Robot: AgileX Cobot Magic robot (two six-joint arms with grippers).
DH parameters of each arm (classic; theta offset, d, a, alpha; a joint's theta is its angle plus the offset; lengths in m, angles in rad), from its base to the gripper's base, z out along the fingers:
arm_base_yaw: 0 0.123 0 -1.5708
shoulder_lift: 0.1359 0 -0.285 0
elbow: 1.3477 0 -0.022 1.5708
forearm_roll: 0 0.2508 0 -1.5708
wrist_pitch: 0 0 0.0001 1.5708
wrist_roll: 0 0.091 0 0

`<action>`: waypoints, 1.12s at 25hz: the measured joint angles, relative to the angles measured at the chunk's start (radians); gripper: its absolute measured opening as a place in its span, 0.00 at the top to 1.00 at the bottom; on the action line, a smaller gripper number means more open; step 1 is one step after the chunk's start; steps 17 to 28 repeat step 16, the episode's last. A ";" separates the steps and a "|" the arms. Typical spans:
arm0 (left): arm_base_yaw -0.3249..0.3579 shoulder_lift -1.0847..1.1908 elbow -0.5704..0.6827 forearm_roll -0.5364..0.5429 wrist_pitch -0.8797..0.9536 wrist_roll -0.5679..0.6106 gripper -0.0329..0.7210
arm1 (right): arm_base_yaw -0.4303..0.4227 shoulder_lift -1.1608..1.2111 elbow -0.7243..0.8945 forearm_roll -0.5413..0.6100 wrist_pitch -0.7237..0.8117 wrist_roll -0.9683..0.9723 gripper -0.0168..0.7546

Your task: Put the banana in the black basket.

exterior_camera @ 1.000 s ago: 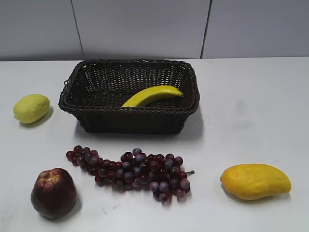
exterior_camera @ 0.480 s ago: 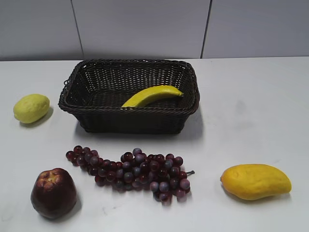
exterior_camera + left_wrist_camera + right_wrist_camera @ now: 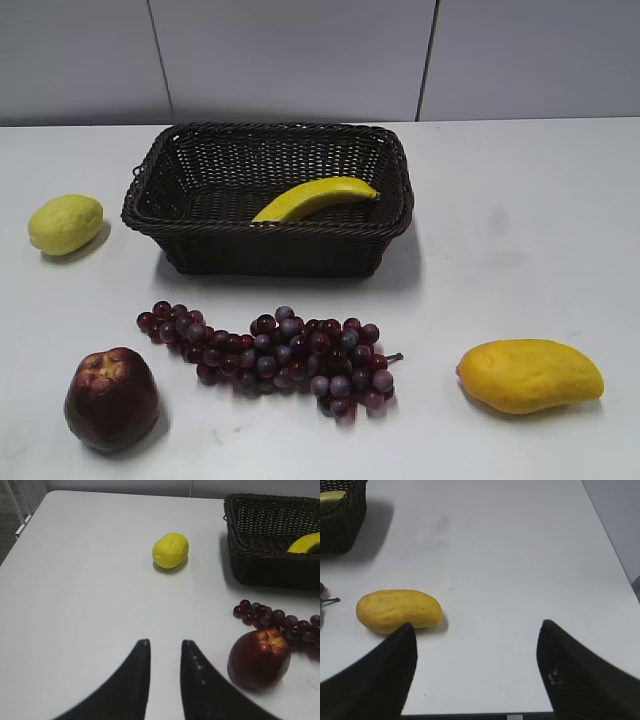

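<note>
The yellow banana lies inside the black basket at the back middle of the table, leaning against its front right side. A bit of the banana and the basket shows in the left wrist view. The basket corner shows in the right wrist view. My left gripper hangs over bare table with its fingers close together and nothing between them. My right gripper is wide open and empty near the table's front edge. Neither gripper shows in the exterior view.
A lemon lies left of the basket. A bunch of red grapes lies in front of it. A dark red apple sits at the front left. A mango sits at the front right, just left of my right gripper.
</note>
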 joint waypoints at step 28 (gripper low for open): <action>0.000 0.000 0.000 0.000 0.000 0.000 0.69 | 0.000 0.000 0.000 0.001 -0.001 -0.003 0.21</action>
